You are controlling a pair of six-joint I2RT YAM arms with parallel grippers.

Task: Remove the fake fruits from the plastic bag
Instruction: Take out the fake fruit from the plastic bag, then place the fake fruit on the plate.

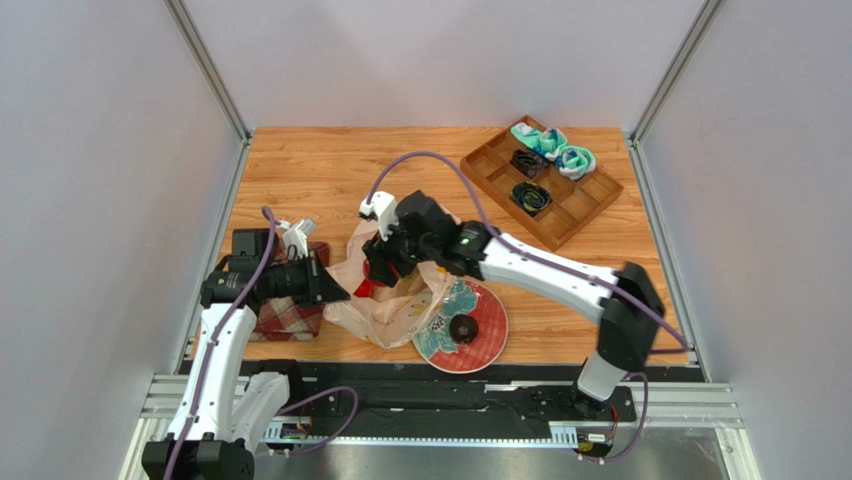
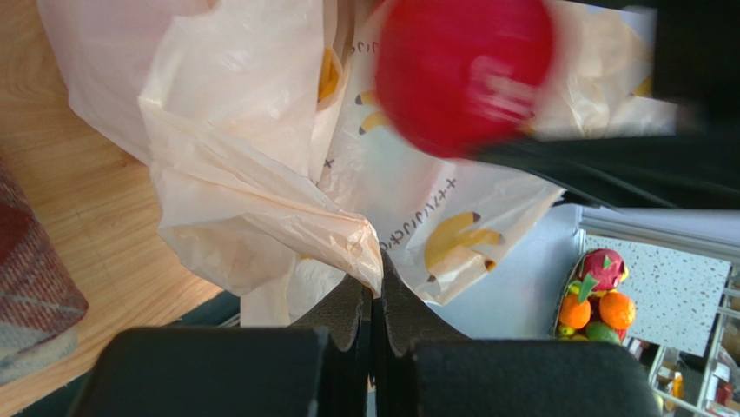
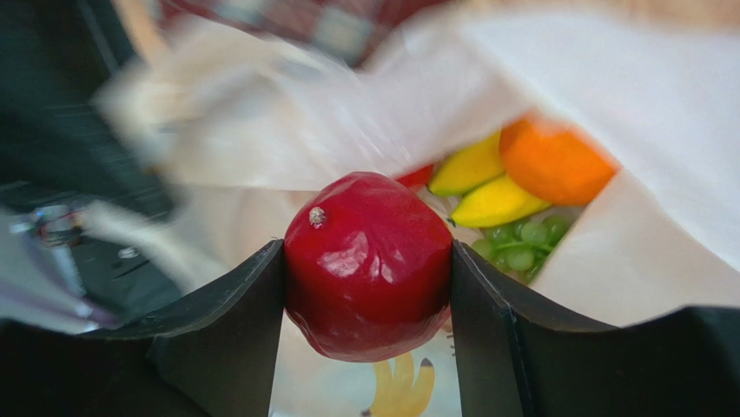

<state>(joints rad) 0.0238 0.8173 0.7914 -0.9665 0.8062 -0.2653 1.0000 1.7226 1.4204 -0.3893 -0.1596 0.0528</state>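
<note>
In the left wrist view the red round fruit (image 2: 465,74) is smeared with blur and cut by the top edge. The dark shape (image 2: 695,95) at the upper right is too blurred to identify, and the plaid cloth (image 2: 30,278) runs off the left edge. In the right wrist view the plastic bag (image 3: 608,104), itself blurred at upper left, partly covers the bananas (image 3: 495,201), orange (image 3: 556,161) and grapes (image 3: 517,248). From above, the right tool (image 1: 383,268) hides the bag's mouth.
</note>
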